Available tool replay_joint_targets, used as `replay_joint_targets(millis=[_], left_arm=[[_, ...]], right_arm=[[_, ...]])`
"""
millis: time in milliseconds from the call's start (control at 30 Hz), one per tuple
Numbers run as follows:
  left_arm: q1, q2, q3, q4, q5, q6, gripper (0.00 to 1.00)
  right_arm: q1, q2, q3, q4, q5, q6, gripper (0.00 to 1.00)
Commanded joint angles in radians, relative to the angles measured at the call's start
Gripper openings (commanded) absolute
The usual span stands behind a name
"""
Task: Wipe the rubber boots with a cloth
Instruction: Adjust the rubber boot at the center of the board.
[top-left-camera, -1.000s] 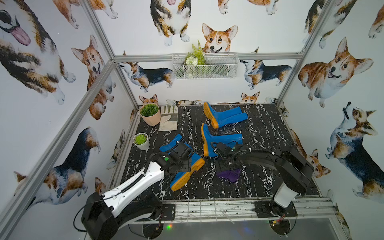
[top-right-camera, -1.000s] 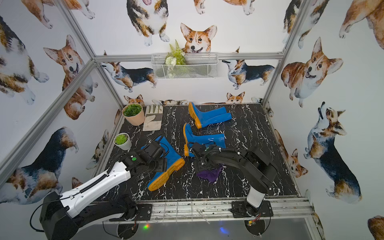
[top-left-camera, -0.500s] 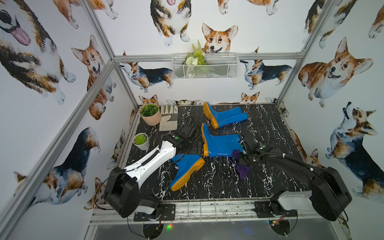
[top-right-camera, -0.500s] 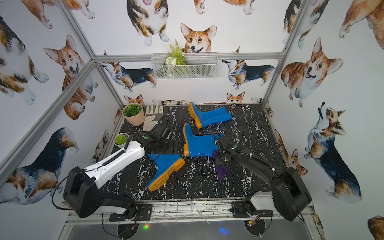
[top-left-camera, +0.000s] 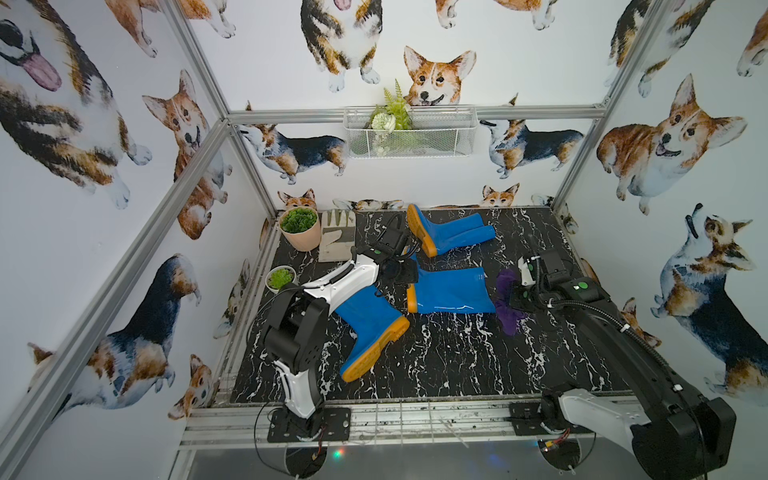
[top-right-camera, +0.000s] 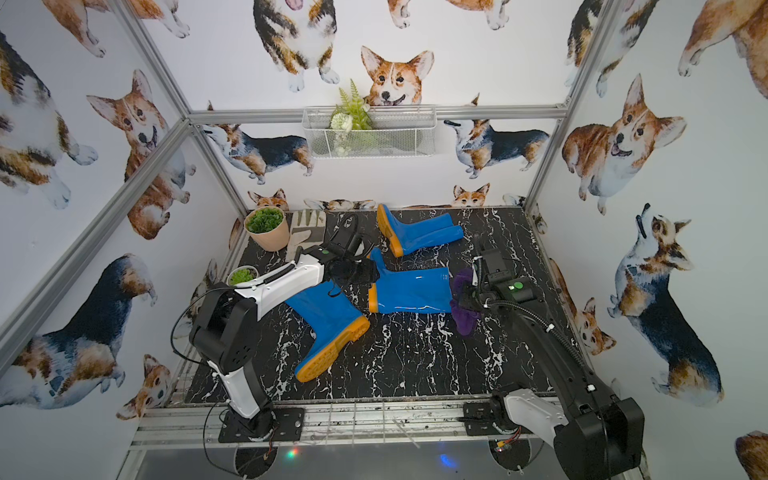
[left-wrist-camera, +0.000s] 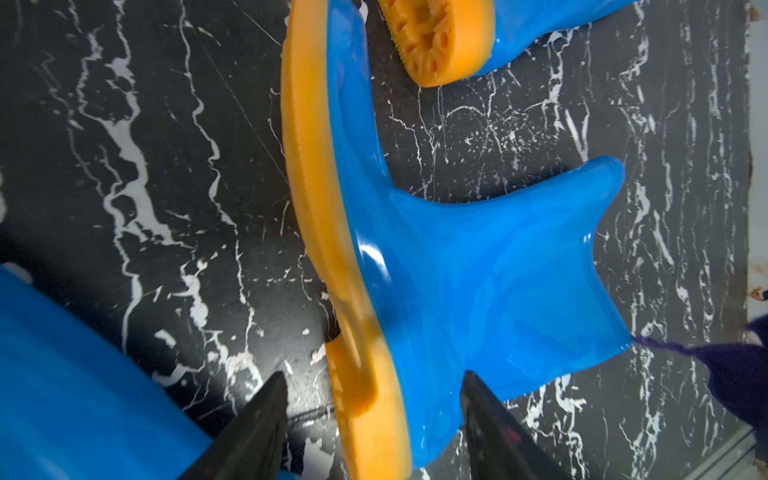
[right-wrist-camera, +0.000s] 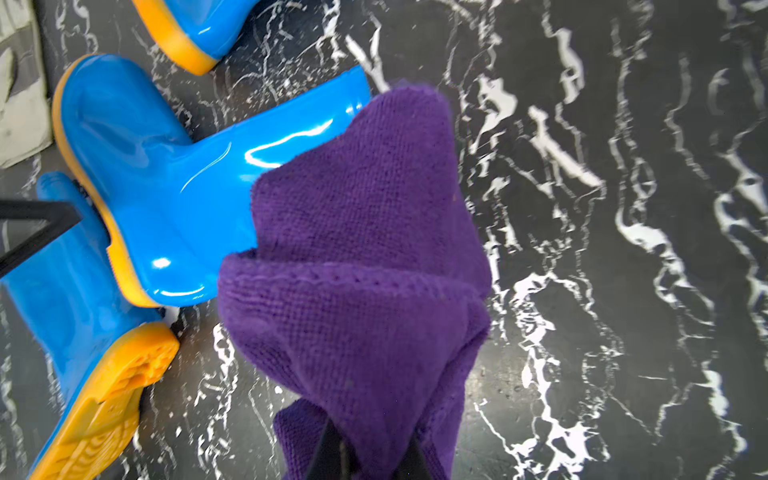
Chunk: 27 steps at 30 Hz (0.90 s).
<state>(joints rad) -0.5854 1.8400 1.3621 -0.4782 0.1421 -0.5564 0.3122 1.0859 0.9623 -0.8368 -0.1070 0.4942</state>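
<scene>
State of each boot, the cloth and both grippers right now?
middle boot: lying on its side.
near boot: lying on its side.
far boot: on its side, by the back wall.
cloth: bunched, at the middle boot's shaft opening.
left gripper: open, fingers astride the middle boot's heel.
right gripper: shut on the cloth.

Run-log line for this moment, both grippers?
left gripper: open, astride heel of middle glossy blue rubber boot | right gripper: shut on fuzzy purple cloth | cloth at that boot's shaft opening
</scene>
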Motion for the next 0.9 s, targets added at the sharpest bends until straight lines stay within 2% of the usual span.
replay_joint_targets(millis=[0,33,133,233,467,633,667,733,767,800,867], left_arm=[[-0.038,0.069,0.02,0.027,-0.012,-0.023,0.63],[-0.056,0.085,0.026,0.022,-0.013,-0.028,0.58],[-0.111,0.099,0.051,0.001,0.017,-0.043,0.32],[-0.183,0.074,0.07,-0.043,-0.046,-0.05,0.13],[-0.274,-0.001,0.047,-0.132,-0.118,-0.171,0.0],[-0.317,-0.056,0.017,-0.234,-0.201,-0.368,0.0],[-0.326,-0.065,0.009,-0.23,-0.208,-0.383,0.07],[-0.333,-0.081,-0.005,-0.212,-0.21,-0.393,0.38],[-0.333,-0.091,-0.011,-0.206,-0.211,-0.389,0.48],[-0.333,-0.106,-0.015,-0.207,-0.225,-0.379,0.55],[-0.331,-0.149,-0.035,-0.204,-0.248,-0.354,0.6]], right_arm=[[-0.001,-0.015,0.013,-0.005,-0.068,-0.009,0.0],[-0.002,-0.02,0.016,-0.012,-0.065,-0.011,0.0],[-0.002,-0.034,0.034,-0.039,-0.059,-0.013,0.0],[-0.002,-0.058,0.047,-0.059,-0.057,-0.007,0.0],[0.017,-0.06,0.078,-0.067,-0.088,0.03,0.0],[0.197,-0.003,0.066,-0.026,-0.018,0.08,0.0],[0.217,0.01,0.061,-0.01,-0.021,0.093,0.0],[0.27,0.051,0.047,0.037,-0.023,0.128,0.0],[0.282,0.07,0.043,0.057,-0.025,0.137,0.0],[0.29,0.085,0.037,0.076,-0.032,0.147,0.0],[0.296,0.114,0.031,0.112,-0.054,0.161,0.0]])
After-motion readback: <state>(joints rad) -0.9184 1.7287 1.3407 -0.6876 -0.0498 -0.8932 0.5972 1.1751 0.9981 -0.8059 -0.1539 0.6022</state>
